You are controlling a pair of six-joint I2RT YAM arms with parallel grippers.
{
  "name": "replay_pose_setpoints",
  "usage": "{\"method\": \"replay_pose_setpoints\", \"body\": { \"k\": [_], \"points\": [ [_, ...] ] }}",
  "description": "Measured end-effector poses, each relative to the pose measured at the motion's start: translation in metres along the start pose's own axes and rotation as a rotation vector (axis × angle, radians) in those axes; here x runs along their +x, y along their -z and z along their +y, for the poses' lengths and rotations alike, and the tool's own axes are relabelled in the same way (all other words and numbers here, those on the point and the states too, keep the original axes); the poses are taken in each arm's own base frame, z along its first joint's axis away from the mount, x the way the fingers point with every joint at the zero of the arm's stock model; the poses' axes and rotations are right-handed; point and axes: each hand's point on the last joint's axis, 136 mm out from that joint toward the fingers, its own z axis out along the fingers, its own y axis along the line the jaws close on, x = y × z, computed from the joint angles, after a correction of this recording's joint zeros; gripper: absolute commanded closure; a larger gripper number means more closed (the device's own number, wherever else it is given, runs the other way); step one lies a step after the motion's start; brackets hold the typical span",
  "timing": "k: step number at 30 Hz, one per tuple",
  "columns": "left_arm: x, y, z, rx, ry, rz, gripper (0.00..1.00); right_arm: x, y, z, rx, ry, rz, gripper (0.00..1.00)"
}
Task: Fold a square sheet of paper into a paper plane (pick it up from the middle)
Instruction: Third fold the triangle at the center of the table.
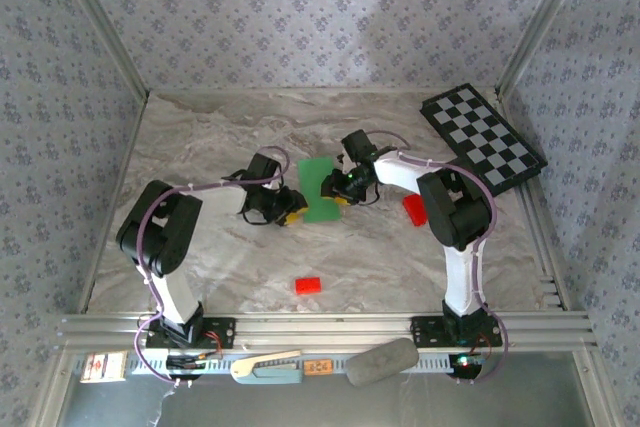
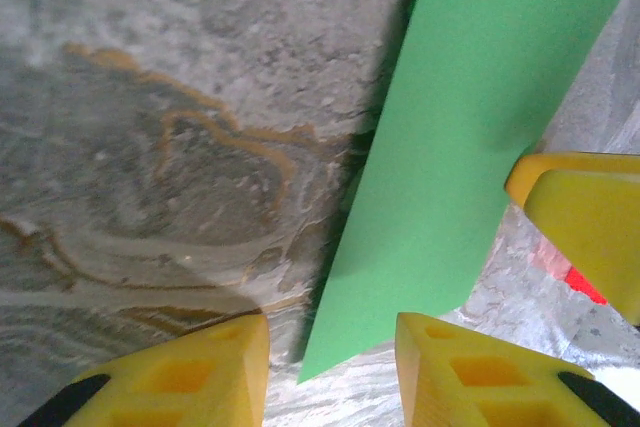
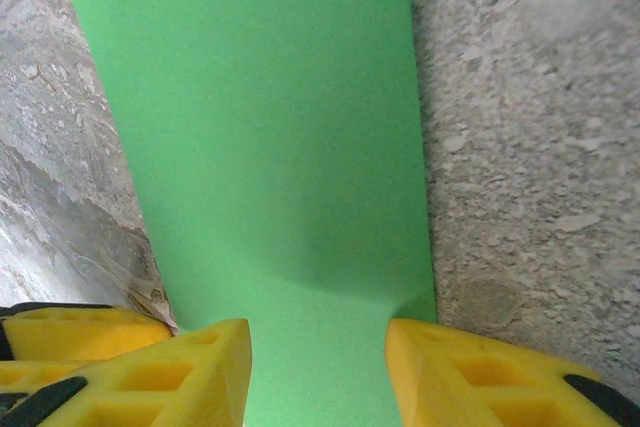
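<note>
Pinning paper [image 1: 317,185] at right edge with right gripper [image 3: 318,327] half open; straddling its near-left corner (raised, presumably for folding) with left gripper [image 2: 330,322] agape.

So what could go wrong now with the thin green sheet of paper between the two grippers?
The left gripper has only a corner of the green paper sheet between its fingers, so closing may crease it crookedly. The right gripper works close by; the fingers might collide.
</note>
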Motion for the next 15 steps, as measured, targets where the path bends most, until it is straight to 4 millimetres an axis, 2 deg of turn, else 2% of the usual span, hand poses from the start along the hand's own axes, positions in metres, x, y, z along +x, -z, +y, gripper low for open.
{"method": "replay_pose_setpoints", "body": {
  "k": [8, 15],
  "points": [
    [0.001, -0.004, -0.002, 0.001, -0.002, 0.014, 0.69, 0.000, 0.000, 0.000, -0.006, -0.006, 0.000, 0.56],
    [0.004, -0.005, -0.014, 0.039, -0.033, 0.033, 0.71, -0.001, 0.000, 0.000, -0.007, -0.007, -0.001, 0.56]
  ]
}}
